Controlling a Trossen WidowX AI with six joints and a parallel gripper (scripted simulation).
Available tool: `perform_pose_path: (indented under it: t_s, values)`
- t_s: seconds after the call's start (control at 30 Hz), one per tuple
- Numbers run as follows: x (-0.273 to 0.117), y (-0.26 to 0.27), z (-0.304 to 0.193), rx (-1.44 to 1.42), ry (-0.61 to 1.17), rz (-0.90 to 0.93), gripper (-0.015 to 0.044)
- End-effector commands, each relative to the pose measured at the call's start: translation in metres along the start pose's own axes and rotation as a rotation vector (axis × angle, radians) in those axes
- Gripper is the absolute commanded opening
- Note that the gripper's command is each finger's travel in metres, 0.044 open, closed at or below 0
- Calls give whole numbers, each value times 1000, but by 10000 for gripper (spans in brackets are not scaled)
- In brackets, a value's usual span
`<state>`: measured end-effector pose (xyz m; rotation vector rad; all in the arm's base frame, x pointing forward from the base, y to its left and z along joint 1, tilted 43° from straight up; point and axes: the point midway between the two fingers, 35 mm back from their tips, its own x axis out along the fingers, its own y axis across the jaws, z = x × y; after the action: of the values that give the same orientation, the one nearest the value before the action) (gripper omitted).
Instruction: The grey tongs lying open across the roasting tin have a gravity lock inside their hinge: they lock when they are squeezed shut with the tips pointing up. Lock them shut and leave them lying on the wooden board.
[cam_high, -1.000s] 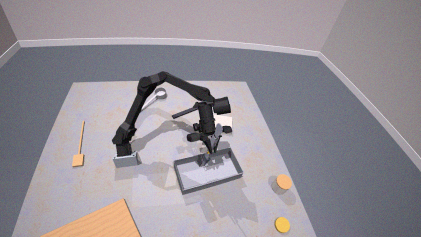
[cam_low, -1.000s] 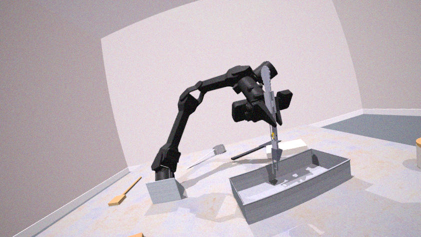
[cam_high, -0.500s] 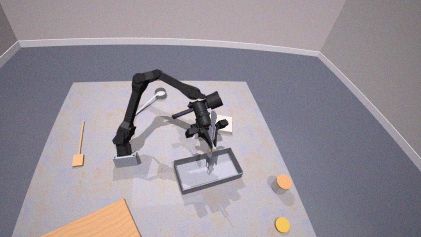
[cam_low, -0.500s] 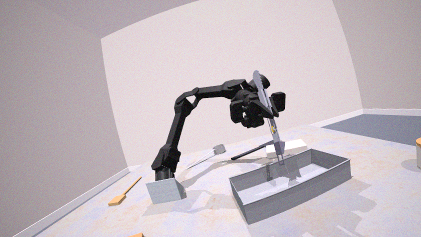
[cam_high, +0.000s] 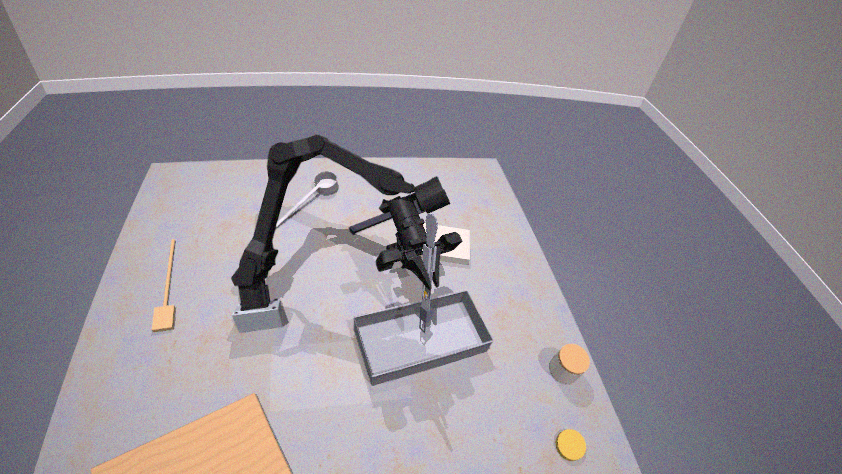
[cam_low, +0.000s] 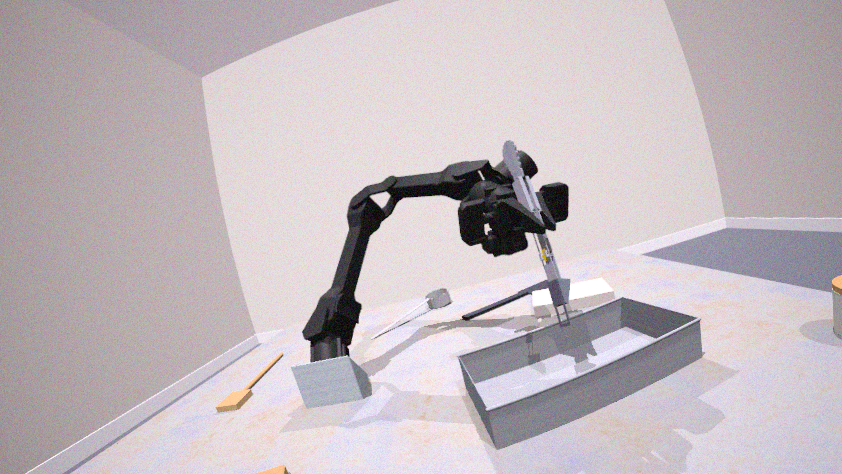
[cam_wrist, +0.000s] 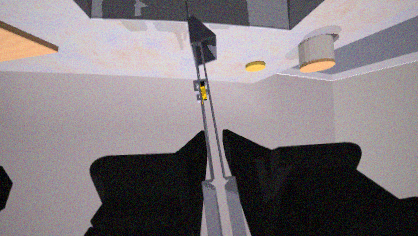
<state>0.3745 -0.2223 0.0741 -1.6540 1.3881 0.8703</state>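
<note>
The grey tongs (cam_high: 431, 230) (cam_low: 512, 157) (cam_wrist: 213, 212) are held steeply, scalloped tips up and leaning a little back, hinge end down above the roasting tin (cam_high: 430, 363) (cam_low: 601, 389) (cam_wrist: 240, 13). Their two arms lie close together, with a small yellow part showing near the hinge. My gripper (cam_high: 433, 286) (cam_low: 549, 228) (cam_wrist: 214, 135) is shut on the tongs, one black finger on each side of the arms. Whether the lock is engaged cannot be seen. The wooden board (cam_high: 206, 438) (cam_low: 274, 471) (cam_wrist: 22, 46) lies front left in the top view.
A white block (cam_high: 460, 244) (cam_low: 583, 290) and a dark bar (cam_high: 370, 224) (cam_low: 497, 306) lie behind the tin. A wooden spatula (cam_high: 163, 318) (cam_low: 234, 400) lies left of the arm base, a ladle (cam_high: 325, 183) (cam_low: 438, 299) behind. A lidded jar (cam_high: 573, 359) (cam_wrist: 317, 52) and yellow disc (cam_high: 570, 445) (cam_wrist: 255, 66) stand right.
</note>
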Motion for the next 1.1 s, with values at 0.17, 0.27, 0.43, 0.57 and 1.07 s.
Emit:
perform_pose_path:
  t_s: [0.17,0.27,0.43,0.57,1.07]
  values:
    - [-2,0,-4,13,16,-3,-150]
    - [-2,0,-4,13,16,-3,-150]
    - [-2,0,-4,13,16,-3,-150]
    - [-2,0,-4,13,16,-3,-150]
    - [26,19,-17,53,-54,71,-150]
